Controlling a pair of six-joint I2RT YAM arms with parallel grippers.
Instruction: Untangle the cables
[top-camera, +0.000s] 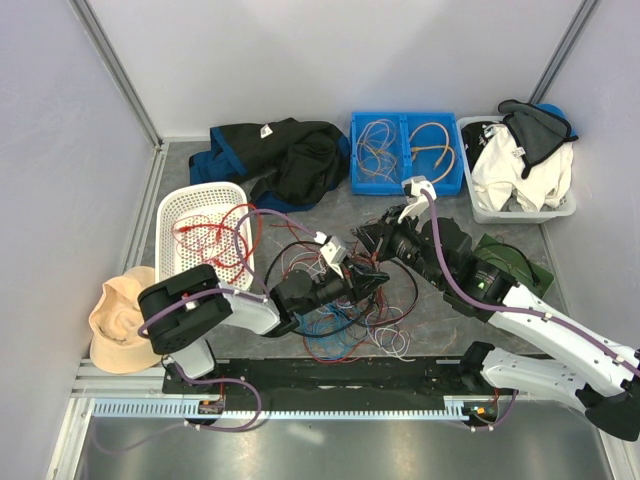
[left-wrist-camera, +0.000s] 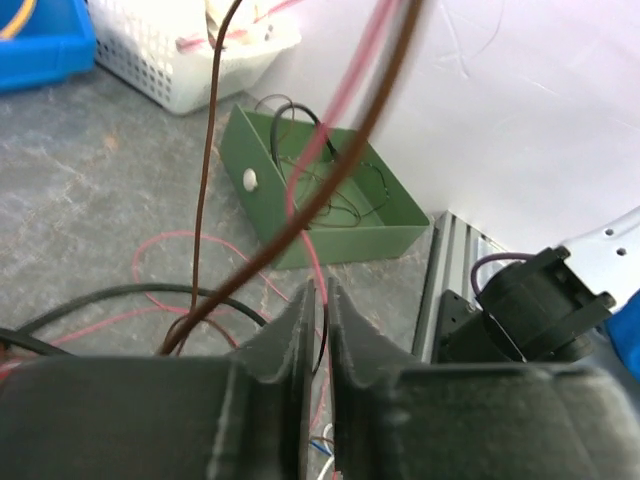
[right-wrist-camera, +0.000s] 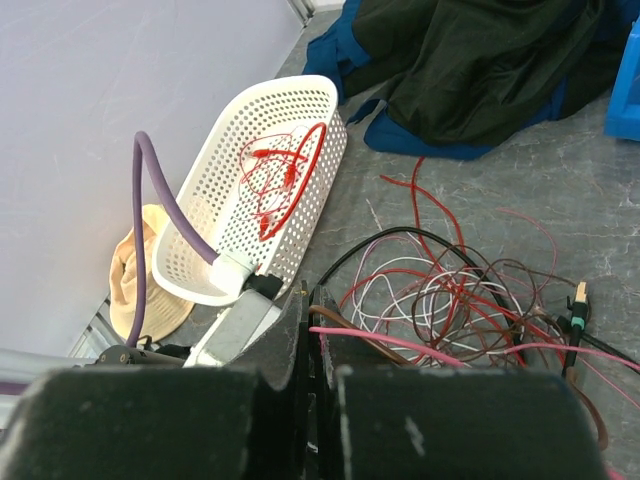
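The cables (top-camera: 340, 315) lie as a loose tangle of red, black, white, brown and blue wires on the grey table between the two arms. My left gripper (top-camera: 352, 280) is at the tangle's top edge. In the left wrist view its jaws (left-wrist-camera: 318, 305) are nearly closed on thin pink and black wires, while a brown and a pink cable (left-wrist-camera: 330, 170) stretch taut upward past them. My right gripper (top-camera: 375, 240) is just beyond it. In the right wrist view its jaws (right-wrist-camera: 322, 320) are shut on a pink and a brown cable (right-wrist-camera: 420, 340) running off to the tangle (right-wrist-camera: 480, 290).
A white perforated basket (top-camera: 200, 205) with red wires stands at the left, also in the right wrist view (right-wrist-camera: 230, 190). A dark jacket (top-camera: 285, 160), a blue bin (top-camera: 405, 185) and a clothes basket (top-camera: 520, 212) line the back. A green box (left-wrist-camera: 330, 245) sits right; a hat (top-camera: 115, 325) lies near left.
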